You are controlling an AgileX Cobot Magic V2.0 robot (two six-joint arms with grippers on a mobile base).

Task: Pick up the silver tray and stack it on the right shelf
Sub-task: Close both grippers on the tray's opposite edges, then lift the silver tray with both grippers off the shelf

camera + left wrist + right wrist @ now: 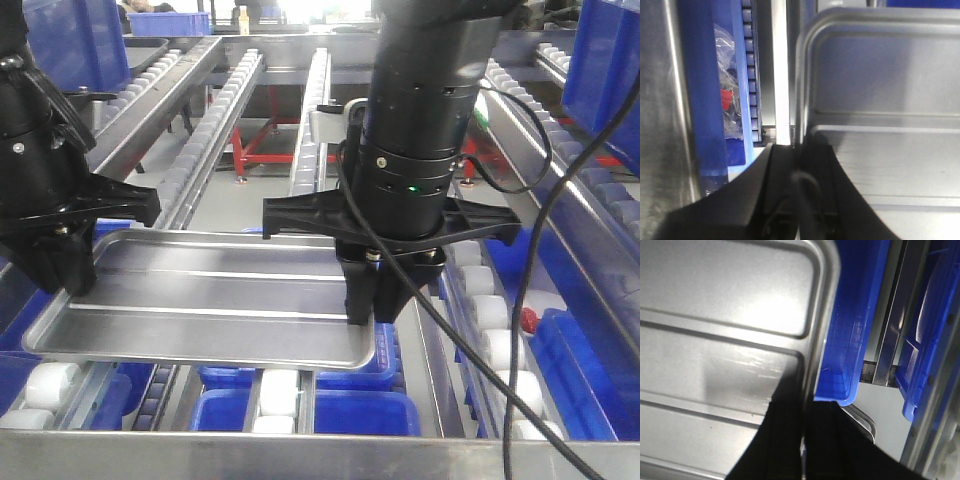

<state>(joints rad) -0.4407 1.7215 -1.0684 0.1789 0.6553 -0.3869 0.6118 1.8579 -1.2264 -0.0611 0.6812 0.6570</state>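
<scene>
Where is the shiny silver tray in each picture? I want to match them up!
Front view: the silver tray fills the lower left and middle, with the left pincer and the right pincer on its two ends.
Left wrist view: the tray fills the right side, rounded corner at the top.
Right wrist view: the tray fills the left side.
Shared landmark: the blue bins next to or below the tray.
</scene>
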